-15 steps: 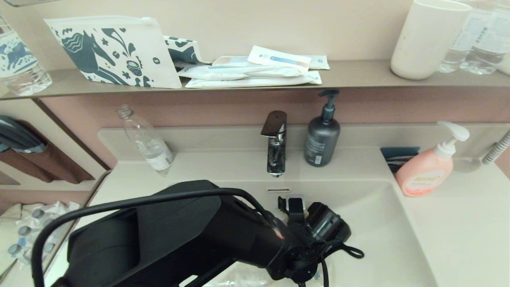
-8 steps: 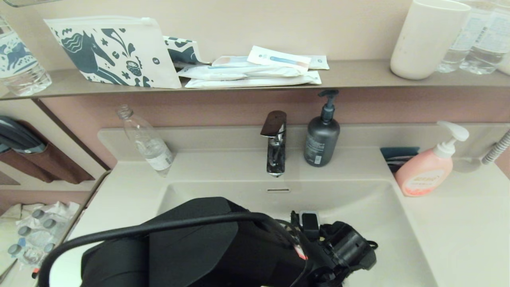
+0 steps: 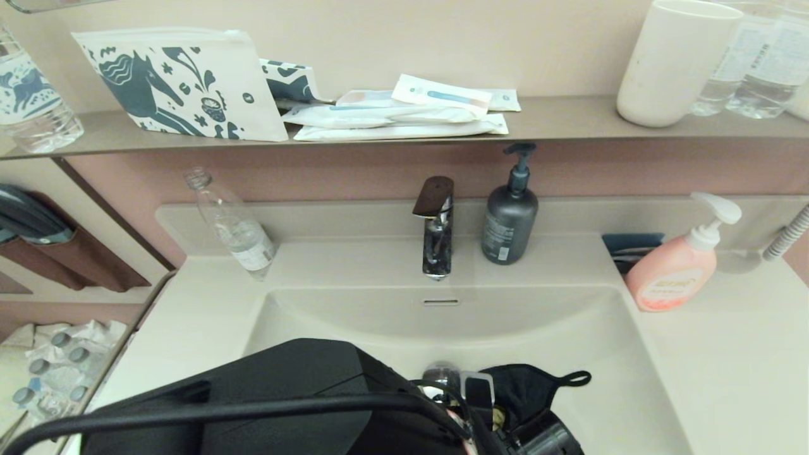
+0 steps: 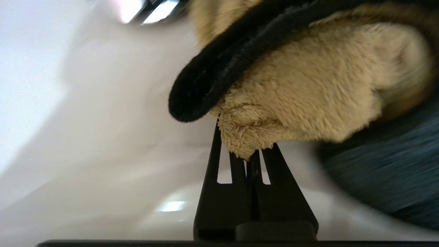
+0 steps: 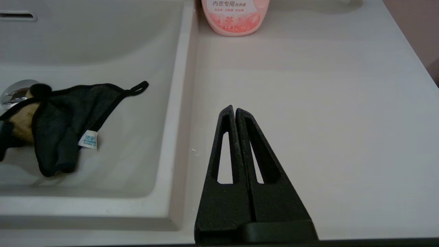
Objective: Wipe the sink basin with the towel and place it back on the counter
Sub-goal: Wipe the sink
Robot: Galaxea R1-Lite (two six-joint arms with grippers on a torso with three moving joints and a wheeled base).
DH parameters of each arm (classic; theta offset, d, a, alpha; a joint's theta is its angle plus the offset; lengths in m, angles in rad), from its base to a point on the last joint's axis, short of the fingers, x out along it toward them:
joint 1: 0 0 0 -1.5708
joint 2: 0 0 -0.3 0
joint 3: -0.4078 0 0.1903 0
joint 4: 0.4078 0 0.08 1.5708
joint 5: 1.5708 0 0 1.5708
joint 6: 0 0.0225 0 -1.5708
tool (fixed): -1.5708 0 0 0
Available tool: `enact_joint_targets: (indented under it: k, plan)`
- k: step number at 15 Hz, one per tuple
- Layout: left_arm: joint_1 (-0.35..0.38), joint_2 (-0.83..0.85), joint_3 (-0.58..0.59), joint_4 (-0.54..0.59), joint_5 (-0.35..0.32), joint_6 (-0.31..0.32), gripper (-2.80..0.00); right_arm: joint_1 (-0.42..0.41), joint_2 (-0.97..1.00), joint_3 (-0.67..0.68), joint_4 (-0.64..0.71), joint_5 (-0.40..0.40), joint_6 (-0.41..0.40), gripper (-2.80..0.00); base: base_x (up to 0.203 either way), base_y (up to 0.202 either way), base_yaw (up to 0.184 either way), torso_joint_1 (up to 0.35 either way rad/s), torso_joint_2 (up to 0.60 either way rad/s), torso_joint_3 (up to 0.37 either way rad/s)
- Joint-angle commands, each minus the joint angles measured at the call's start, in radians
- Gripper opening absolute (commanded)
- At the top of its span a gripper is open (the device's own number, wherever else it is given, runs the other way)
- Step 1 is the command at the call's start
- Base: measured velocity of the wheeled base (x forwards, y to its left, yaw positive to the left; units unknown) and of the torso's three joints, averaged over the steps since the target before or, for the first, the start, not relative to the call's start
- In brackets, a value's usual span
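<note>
You have the sink basin [image 3: 588, 341] filling the middle of the head view, with the counter [image 3: 727, 354] flat to its right and the pink soap bottle [image 3: 676, 272] standing near the basin's rim. Your left arm reaches low across the basin floor. The towel [image 3: 524, 392] lies on that floor, black side up, its loop pointing toward the counter, just beside the chrome drain plug [image 3: 442, 374]. Your left gripper [image 4: 252, 156] is clamped tight on a yellow fold of the towel (only a small pinch of cloth sits between the tips). Your right gripper [image 5: 235, 113] is parked over the counter with its fingers pressed together, holding nothing.

Watch 2 risks: that thin pinch could slip if the cloth drags hard on the glossy floor, and a stroke over the plug could snag the edging or loop.

Compared with 1 second ago, your arm has pulled back from the rear wall under the faucet [image 3: 436, 227] toward the near side, and the towel is now spread in view.
</note>
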Motion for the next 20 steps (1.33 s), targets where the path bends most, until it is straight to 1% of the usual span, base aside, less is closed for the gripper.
enact_joint_targets:
  k: [1,4,6,7,9,12,14,17,18,20]
  plan:
    - [0.004,-0.04,0.106,0.008,-0.001,-0.003,-2.8,0.0,0.001,-0.001,0.0,0.0,0.0,-2.8,0.0,0.0,0.0,0.0,0.0,0.0]
    - [0.031,-0.089,0.24,0.005,-0.003,0.001,-2.8,0.0,0.001,0.001,0.0,0.0,0.0,-2.8,0.0,0.0,0.0,0.0,0.0,0.0]
    - [0.063,-0.121,0.29,-0.006,-0.003,0.028,-2.8,0.0,0.001,0.005,0.0,0.0,-0.001,-2.8,0.0,0.0,0.0,0.0,0.0,0.0]
    - [0.082,-0.13,0.313,-0.023,-0.003,0.055,-2.8,0.0,0.001,0.0,0.0,0.0,0.0,-2.8,0.0,0.0,0.0,0.0,0.0,0.0]
    - [0.133,-0.158,0.35,-0.057,-0.003,0.124,-2.8,0.0,0.001,0.0,0.0,0.0,0.0,-2.8,0.0,0.0,0.0,0.0,0.0,0.0]
    - [0.212,-0.197,0.368,-0.081,-0.012,0.239,-2.8,0.0,0.001,0.0,0.0,0.0,0.0,-2.8,0.0,0.0,0.0,0.0,0.0,0.0]
    - [0.269,-0.238,0.372,-0.079,-0.018,0.342,-2.8,0.0,0.001,-0.001,0.0,0.0,0.0,-2.8,0.0,0.0,0.0,0.0,0.0,0.0]
    - [0.322,-0.33,0.419,-0.066,-0.022,0.483,-2.8,0.0,0.001,0.001,0.0,0.0,0.0,-2.8,0.0,0.0,0.0,0.0,0.0,0.0]
    - [0.335,-0.366,0.436,-0.051,-0.021,0.51,-2.8,0.0,0.001,0.0,0.0,0.0,0.0,-2.8,0.0,0.0,0.0,0.0,0.0,0.0]
    - [0.351,-0.444,0.443,0.011,-0.02,0.538,-2.8,0.0,0.001,-0.001,0.0,0.0,0.0,-2.8,0.0,0.0,0.0,0.0,0.0,0.0]
